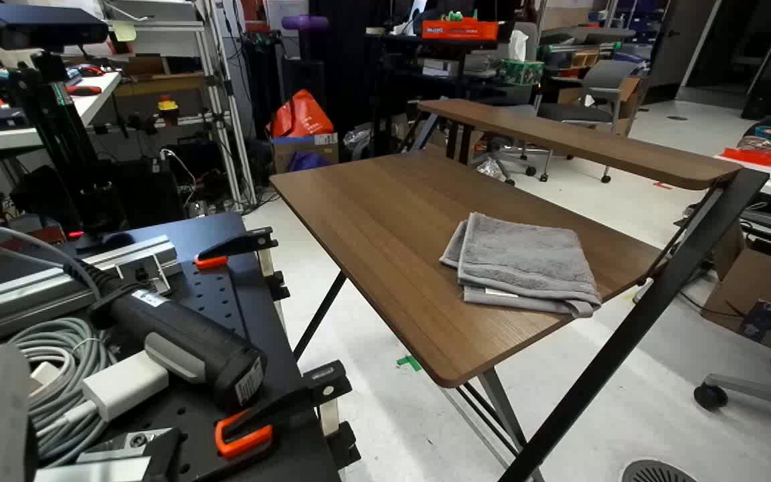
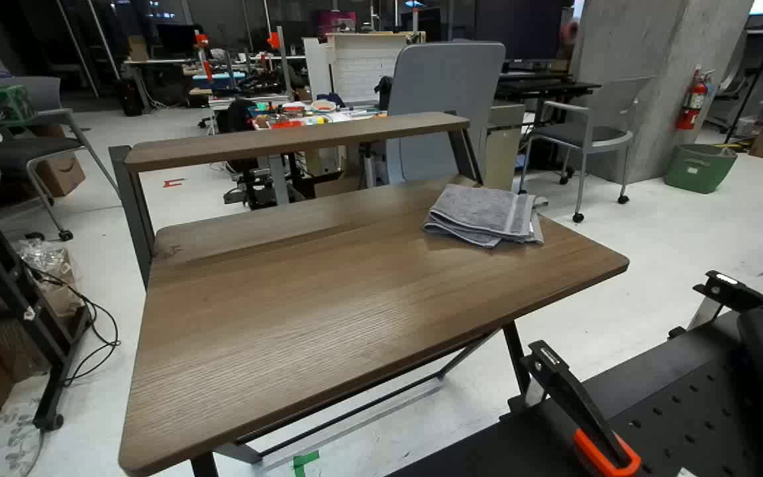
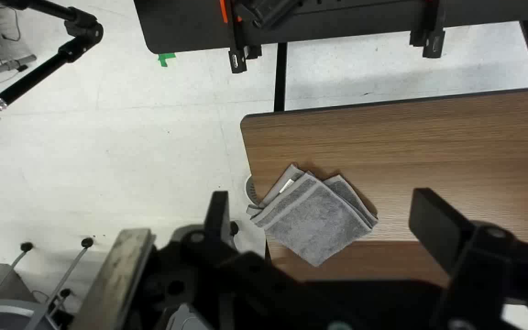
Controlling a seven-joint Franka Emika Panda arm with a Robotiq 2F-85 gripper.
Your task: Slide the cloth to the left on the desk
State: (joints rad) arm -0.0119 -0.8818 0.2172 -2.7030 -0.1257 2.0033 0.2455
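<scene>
The grey folded cloth [image 1: 526, 258] lies flat near one short end of the brown desk [image 1: 372, 221]. It also shows near that end of the desk [image 2: 275, 324] in an exterior view, as a layered cloth [image 2: 477, 211]. In the wrist view the cloth [image 3: 316, 220] is below my gripper, with one corner poking slightly past the short edge of the desk [image 3: 429, 151]. My gripper [image 3: 321, 201] is wide open and empty, its fingers apart on either side of the cloth in the picture. It is above the desk, not touching the cloth. The gripper is out of view in both exterior views.
A raised narrow brown shelf [image 1: 579, 144] runs along one long side of the desk on dark angled legs. A black perforated table [image 3: 346, 20] with clamps [image 2: 580, 404] stands along the opposite long side, with a gap of floor between. A grey chair [image 2: 587, 126] stands beyond.
</scene>
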